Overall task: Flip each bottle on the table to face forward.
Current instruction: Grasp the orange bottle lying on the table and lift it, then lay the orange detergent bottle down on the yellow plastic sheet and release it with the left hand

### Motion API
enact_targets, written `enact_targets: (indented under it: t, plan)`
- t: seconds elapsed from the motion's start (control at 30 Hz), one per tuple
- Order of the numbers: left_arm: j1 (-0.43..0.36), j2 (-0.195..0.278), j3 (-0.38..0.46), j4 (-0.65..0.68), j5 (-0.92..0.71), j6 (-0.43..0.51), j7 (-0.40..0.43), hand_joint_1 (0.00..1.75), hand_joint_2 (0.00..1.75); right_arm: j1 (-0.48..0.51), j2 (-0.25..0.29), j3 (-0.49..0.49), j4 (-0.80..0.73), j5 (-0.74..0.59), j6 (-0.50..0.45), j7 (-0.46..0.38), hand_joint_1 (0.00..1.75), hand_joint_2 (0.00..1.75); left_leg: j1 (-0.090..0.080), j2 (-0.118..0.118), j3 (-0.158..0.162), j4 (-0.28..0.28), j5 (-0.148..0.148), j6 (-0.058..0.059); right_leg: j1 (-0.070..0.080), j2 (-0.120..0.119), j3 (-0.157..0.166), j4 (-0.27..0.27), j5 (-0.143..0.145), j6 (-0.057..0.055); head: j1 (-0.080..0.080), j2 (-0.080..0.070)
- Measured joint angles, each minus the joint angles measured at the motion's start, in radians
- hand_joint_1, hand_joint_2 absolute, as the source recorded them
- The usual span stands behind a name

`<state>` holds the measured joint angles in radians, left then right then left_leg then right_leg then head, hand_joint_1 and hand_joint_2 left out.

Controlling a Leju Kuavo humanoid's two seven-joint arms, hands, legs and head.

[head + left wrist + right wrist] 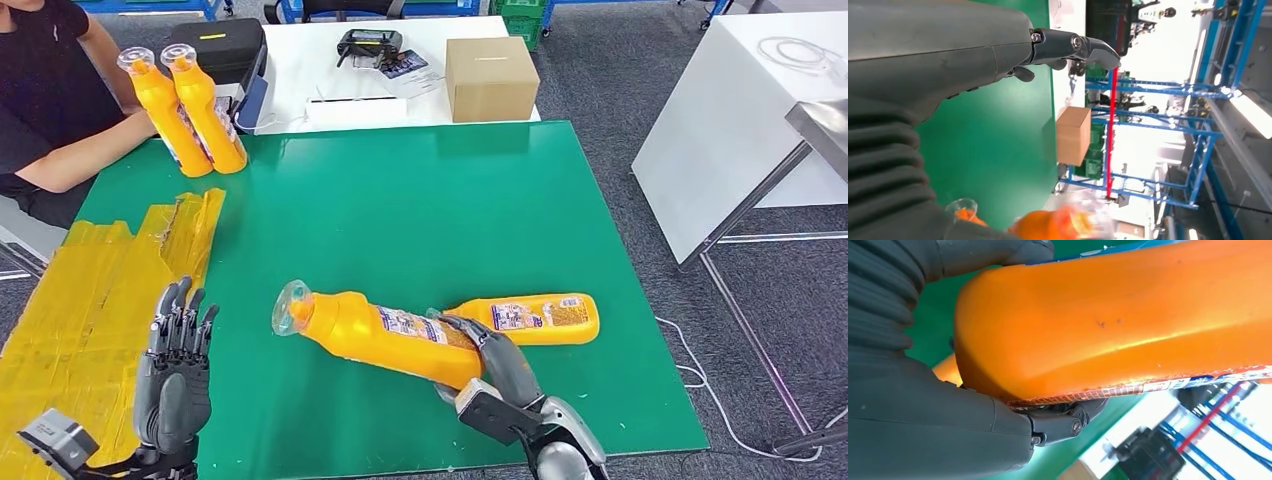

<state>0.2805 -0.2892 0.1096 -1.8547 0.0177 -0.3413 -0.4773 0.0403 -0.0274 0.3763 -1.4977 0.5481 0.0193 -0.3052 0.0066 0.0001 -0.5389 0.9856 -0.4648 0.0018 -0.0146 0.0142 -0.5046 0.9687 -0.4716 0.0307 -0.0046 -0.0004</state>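
Head view: right robot hand (497, 362) grips a tilted orange bottle (375, 330), another bottle (535, 318) lying just behind it; left robot hand (176, 368) hovers open over the bench (420, 200).

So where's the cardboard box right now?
In the head view, the cardboard box sits on the white table beyond the green mat's far edge, right of centre.
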Motion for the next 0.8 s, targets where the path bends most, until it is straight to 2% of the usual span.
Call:
enact_targets:
  t: [0.33, 0.57, 0.8]
  plan:
    - [0.026, -0.016, -0.080, -0.001, 0.009, 0.008, 0.014, 0.00, 1.75, -0.066, 0.126, 0.021, -0.018, 0.017, -0.002, -0.010, 1.75, 1.75, 0.000, -0.001, 0.000, 0.000, 0.000, 0.000, 0.000, 0.000, 0.000, 0.000, 0.000, 0.000, 0.000, 0.000]
    - [0.032, -0.017, -0.124, -0.001, 0.033, 0.005, 0.006, 0.00, 1.75, -0.129, 0.177, 0.084, 0.021, 0.023, 0.002, -0.002, 1.75, 1.75, 0.000, -0.001, -0.001, 0.000, 0.001, 0.000, 0.000, -0.001, 0.000, 0.000, 0.000, 0.000, 0.000, 0.000]
    - [0.038, -0.017, -0.131, -0.006, 0.049, -0.001, -0.001, 0.00, 1.75, -0.152, 0.207, 0.167, 0.070, 0.045, -0.001, 0.009, 1.75, 1.75, 0.000, -0.002, -0.001, 0.000, 0.001, 0.000, 0.000, -0.001, -0.001, 0.000, 0.000, 0.000, 0.000, 0.000]
